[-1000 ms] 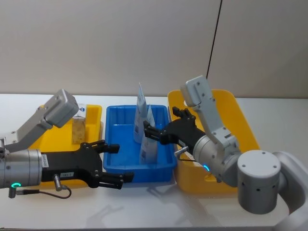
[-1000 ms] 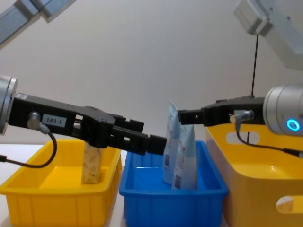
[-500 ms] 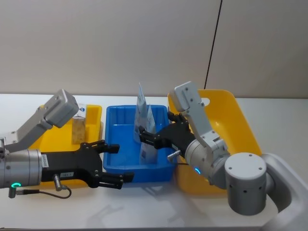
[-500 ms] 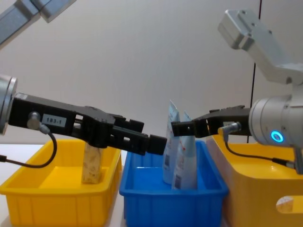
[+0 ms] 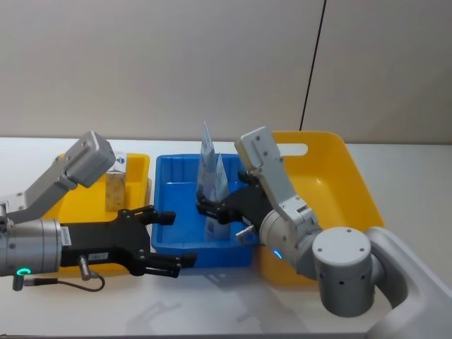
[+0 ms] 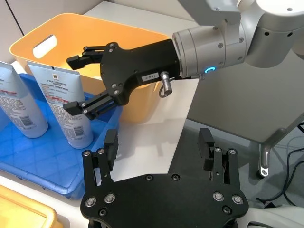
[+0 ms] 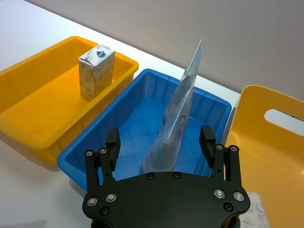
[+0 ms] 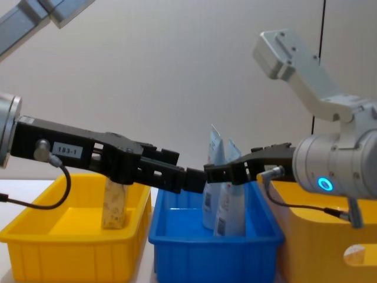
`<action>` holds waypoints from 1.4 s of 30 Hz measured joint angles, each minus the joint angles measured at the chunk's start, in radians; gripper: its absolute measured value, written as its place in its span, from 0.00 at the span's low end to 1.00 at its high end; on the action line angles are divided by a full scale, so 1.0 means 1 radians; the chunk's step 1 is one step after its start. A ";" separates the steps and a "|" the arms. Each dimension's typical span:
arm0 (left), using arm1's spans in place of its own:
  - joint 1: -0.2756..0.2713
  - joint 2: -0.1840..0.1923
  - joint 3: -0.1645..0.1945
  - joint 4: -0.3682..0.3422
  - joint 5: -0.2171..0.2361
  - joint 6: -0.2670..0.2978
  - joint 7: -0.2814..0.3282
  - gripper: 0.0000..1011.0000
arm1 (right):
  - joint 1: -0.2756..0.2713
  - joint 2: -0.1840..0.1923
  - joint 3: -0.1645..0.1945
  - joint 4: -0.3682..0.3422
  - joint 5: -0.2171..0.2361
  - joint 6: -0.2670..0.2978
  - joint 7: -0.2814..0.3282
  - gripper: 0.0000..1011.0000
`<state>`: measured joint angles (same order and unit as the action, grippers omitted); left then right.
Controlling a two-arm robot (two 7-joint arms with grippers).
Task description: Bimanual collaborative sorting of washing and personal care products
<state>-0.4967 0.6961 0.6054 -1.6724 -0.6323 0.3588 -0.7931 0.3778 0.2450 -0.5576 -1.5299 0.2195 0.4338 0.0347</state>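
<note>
Two pale-blue tubes [image 5: 207, 159] [image 5: 219, 182] stand upright in the blue bin [image 5: 176, 185]; they also appear as tubes [image 6: 19, 109] [image 6: 66, 111] and tubes [image 8: 215, 147] [image 8: 232, 206]. My right gripper [image 5: 208, 212] is open and reaches over the blue bin; its fingers [image 7: 112, 142] flank the nearer tube [image 7: 183, 104] without touching it. My left gripper [image 5: 169, 238] hangs open in front of the blue bin, holding nothing. The small carton [image 5: 115, 187] stands in the left yellow bin [image 5: 139, 169]. A cream floral pack [image 8: 353, 254] shows in part through the right basket's handle slot.
The large yellow basket [image 5: 339, 183] stands right of the blue bin, touching it. All three containers sit in a row on the white table [image 5: 395, 155]. A dark cable [image 5: 314, 63] runs down the wall behind the basket.
My right gripper has edged left and down over the blue bin by the nearer tube, staying open. The left arm has not moved.
</note>
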 joint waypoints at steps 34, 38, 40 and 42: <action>0.000 0.000 0.000 0.000 0.000 0.000 0.000 0.99 | 0.041 -0.075 -0.005 0.118 -0.056 -0.022 -0.035 0.89; 0.000 0.000 0.000 0.000 0.000 0.000 0.000 0.99 | 0.042 -0.077 -0.004 0.122 -0.058 -0.023 -0.036 0.80; 0.000 0.000 0.000 0.000 0.000 0.000 0.000 0.99 | 0.042 -0.079 -0.004 0.123 -0.058 -0.023 -0.037 0.72; 0.000 0.000 0.000 0.000 0.000 0.000 0.000 0.99 | 0.042 -0.079 -0.003 0.124 -0.059 -0.023 -0.037 0.68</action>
<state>-0.4967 0.6962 0.6054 -1.6724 -0.6323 0.3587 -0.7930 0.4201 0.1657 -0.5610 -1.4055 0.1608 0.4103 -0.0026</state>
